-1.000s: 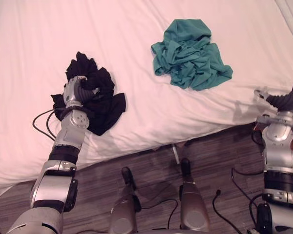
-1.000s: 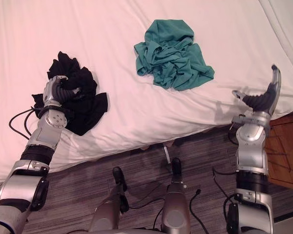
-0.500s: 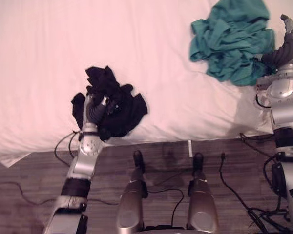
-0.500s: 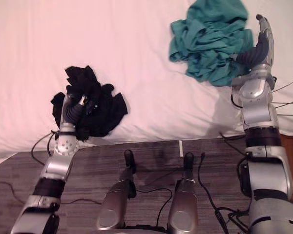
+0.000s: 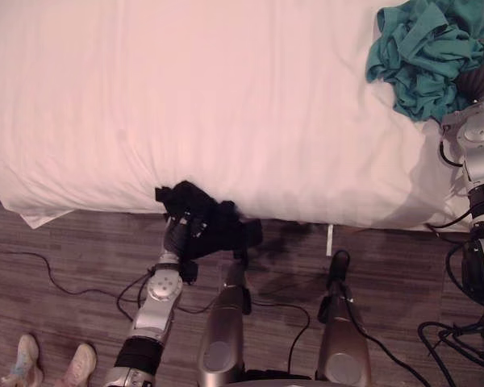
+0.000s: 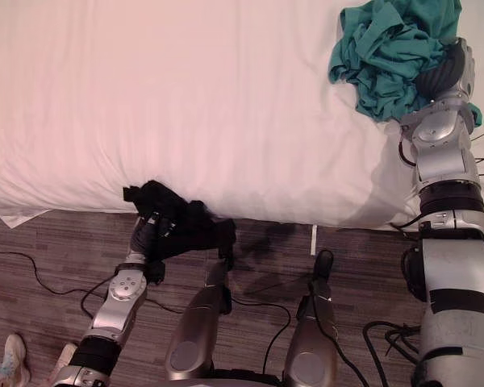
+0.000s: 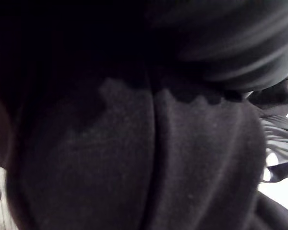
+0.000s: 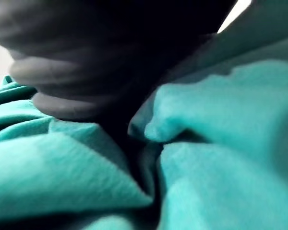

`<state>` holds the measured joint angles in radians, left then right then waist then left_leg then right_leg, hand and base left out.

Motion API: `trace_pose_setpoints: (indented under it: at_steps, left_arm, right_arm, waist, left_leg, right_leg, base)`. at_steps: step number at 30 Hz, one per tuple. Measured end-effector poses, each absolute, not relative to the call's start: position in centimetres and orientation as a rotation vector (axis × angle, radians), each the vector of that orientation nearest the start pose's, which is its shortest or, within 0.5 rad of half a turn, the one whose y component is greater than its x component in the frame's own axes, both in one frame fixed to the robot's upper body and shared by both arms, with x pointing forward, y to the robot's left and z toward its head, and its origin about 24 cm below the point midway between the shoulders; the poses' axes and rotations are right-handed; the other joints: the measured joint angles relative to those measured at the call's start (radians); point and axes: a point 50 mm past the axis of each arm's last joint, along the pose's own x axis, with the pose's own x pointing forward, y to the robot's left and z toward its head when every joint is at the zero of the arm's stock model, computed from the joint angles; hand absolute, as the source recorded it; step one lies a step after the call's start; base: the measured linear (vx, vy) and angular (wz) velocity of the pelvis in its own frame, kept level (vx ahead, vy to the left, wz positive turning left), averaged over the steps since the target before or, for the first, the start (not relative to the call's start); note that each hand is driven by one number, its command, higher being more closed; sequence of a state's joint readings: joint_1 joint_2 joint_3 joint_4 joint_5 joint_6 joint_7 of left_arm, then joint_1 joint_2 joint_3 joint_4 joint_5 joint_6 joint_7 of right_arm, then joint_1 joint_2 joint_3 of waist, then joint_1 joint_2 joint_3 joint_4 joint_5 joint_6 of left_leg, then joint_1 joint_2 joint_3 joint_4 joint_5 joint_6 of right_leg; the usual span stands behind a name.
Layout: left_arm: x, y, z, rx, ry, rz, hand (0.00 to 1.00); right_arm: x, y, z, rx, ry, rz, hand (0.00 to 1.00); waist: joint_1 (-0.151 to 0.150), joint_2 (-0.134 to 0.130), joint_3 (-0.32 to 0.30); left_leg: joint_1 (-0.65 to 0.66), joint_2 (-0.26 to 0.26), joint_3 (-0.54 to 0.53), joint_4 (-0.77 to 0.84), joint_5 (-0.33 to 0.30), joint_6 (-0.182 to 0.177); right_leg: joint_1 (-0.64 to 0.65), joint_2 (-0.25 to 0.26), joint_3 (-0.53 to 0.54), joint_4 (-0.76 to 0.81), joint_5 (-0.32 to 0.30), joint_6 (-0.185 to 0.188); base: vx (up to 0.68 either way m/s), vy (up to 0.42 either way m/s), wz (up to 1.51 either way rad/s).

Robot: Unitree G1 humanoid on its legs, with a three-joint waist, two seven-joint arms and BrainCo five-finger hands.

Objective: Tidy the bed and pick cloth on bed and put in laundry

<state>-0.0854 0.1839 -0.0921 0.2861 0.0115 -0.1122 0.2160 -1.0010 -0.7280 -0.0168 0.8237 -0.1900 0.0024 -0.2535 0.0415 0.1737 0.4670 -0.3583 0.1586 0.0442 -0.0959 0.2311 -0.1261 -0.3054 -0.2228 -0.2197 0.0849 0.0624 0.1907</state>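
While we've got the black cloth point(image 5: 210, 222) bunched up in our left hand point(image 5: 180, 235), it sits right at the bed's near edge, mostly out over the floor rather than on the sheet. It's a dark, crumpled wad with floppy ends sticking out on both sides, and our fingers are curled round it. The left wrist view is just black fabric up close.

Our other piece, the teal cloth point(image 5: 423, 48), is a rumpled heap of folds lying on the sheet toward the bed's right side, in from the near edge. Our right hand point(image 6: 440, 76) is pushed into that heap from the near side, with its dark ribbed cover poking out. The fingers are buried in the folds, so we honestly can't tell whether they're gripping or not.

The bed point(image 5: 185, 105) has a plain white sheet, fairly smooth with light wrinkles. Below it is the floor point(image 5: 64, 282), dark wood-look planks. Someone's pale shoes point(image 5: 24, 359) show on the floor off to our left, well away from the bed.
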Motion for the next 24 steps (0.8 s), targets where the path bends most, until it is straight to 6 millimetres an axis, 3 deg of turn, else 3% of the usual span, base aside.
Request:
trace_pose_setpoints:
  at_steps: [1, 3, 4, 5, 6, 9, 11, 16, 20, 22, 23, 24]
  left_arm:
    - [26.4, 17.5, 0.9, 0.210, 0.084, 0.121, 1.00]
    - [26.0, 17.2, 0.1, 0.198, 0.126, 0.123, 1.00]
    - [25.5, 17.5, -0.4, 0.203, 0.151, 0.130, 1.00]
    - [25.4, 17.6, -0.7, 0.204, 0.166, 0.136, 1.00]
    - [24.6, 18.1, -1.5, 0.207, 0.207, 0.153, 1.00]
    - [23.3, 18.8, -2.9, 0.207, 0.285, 0.162, 1.00]
    - [22.0, 19.2, -3.9, 0.187, 0.335, 0.177, 1.00]
    - [18.5, 19.1, -5.8, 0.110, 0.430, 0.222, 1.00]
    - [17.2, 18.7, -6.2, -0.010, 0.450, 0.292, 1.00]
    - [17.1, 18.4, -6.3, -0.113, 0.448, 0.355, 1.00]
    - [17.2, 18.1, -6.3, -0.162, 0.446, 0.380, 1.00]
    - [17.2, 18.2, -6.2, -0.176, 0.442, 0.395, 1.00]
  right_arm:
    - [36.9, -31.6, 25.5, -0.661, -0.287, -0.602, 1.00]
    - [36.3, -30.1, 20.6, -0.496, -0.249, -0.551, 1.00]
    - [35.8, -28.6, 17.4, -0.421, -0.217, -0.502, 1.00]
    - [35.4, -27.9, 15.7, -0.389, -0.194, -0.478, 1.00]
    - [33.9, -25.9, 11.6, -0.301, -0.131, -0.428, 1.00]
    - [29.2, -23.2, 3.9, -0.153, 0.041, -0.368, 1.00]
    - [25.9, -22.2, -0.1, -0.096, 0.175, -0.351, 1.00]
    - [20.1, -21.0, -5.0, -0.034, 0.382, -0.324, 1.00]
    - [19.6, -19.6, -5.8, -0.030, 0.430, -0.284, 1.00]
    - [19.7, -19.4, -5.8, -0.033, 0.430, -0.278, 1.00]
    - [19.5, -19.5, -5.9, -0.033, 0.434, -0.307, 1.00]
    - [19.5, -19.9, -5.8, -0.040, 0.435, -0.332, 1.00]
  waist:
    - [0.001, -0.003, -0.001]
    - [-0.003, -0.033, -0.016]
    - [-0.007, -0.065, -0.038]
    - [-0.011, -0.078, -0.052]
    - [-0.030, -0.108, -0.089]
    - [-0.039, -0.162, -0.146]
    - [-0.047, -0.189, -0.192]
    - [-0.057, -0.195, -0.274]
    - [-0.047, -0.181, -0.292]
    - [-0.047, -0.166, -0.301]
    - [-0.050, -0.155, -0.306]
    - [-0.049, -0.150, -0.306]
  left_leg:
    - [0.009, 0.001, 0.000, 0.000, 0.000, 0.000]
    - [0.061, 0.003, 0.025, 0.000, 0.000, -0.001]
    - [0.081, 0.002, 0.045, 0.000, -0.002, -0.003]
    - [0.089, 0.003, 0.049, 0.000, -0.003, -0.003]
    - [0.106, 0.010, 0.059, 0.000, -0.015, -0.015]
    - [0.179, 0.017, 0.087, -0.001, -0.051, -0.010]
    - [0.225, 0.017, 0.106, -0.001, -0.072, -0.013]
    - [0.320, 0.018, 0.161, -0.007, -0.108, -0.021]
    - [0.349, 0.033, 0.173, -0.001, -0.117, -0.029]
    - [0.314, 0.036, 0.100, 0.000, -0.113, -0.032]
    - [0.272, 0.041, 0.109, 0.001, -0.127, -0.011]
    - [0.250, 0.062, 0.207, 0.027, -0.158, 0.038]
  right_leg:
    - [0.010, 0.001, 0.000, 0.000, 0.000, 0.000]
    - [0.054, 0.002, 0.008, 0.000, -0.005, -0.003]
    - [0.067, 0.001, 0.019, 0.001, -0.018, -0.002]
    - [0.073, 0.002, 0.022, 0.001, -0.023, -0.003]
    - [0.084, 0.007, 0.022, 0.011, -0.038, -0.007]
    - [0.119, 0.009, 0.040, 0.059, -0.083, -0.006]
    - [0.149, 0.007, 0.057, 0.065, -0.097, -0.004]
    - [0.218, 0.010, 0.101, 0.043, -0.103, -0.001]
    - [0.256, 0.025, 0.107, 0.022, -0.096, -0.005]
    - [0.283, 0.025, 0.022, 0.016, -0.101, -0.008]
    - [0.311, 0.015, -0.075, 0.018, -0.109, -0.008]
    - [0.345, 0.002, -0.182, 0.016, -0.110, -0.010]
  base:
    - [0.05, -0.047, -0.01]
    - [0.08, -0.044, -0.13]
    - [0.07, -0.040, -0.18]
    - [0.09, -0.063, -0.15]
    - [0.08, -0.055, -0.14]
    - [0.07, -0.039, -0.18]
    - [0.05, -0.012, -0.19]
    - [0.04, 0.012, -0.31]
    - [0.00, 0.003, -0.07]
    - [0.00, -0.020, 1.13]
    - [0.01, -0.019, 2.05]
    - [0.04, -0.015, 2.24]
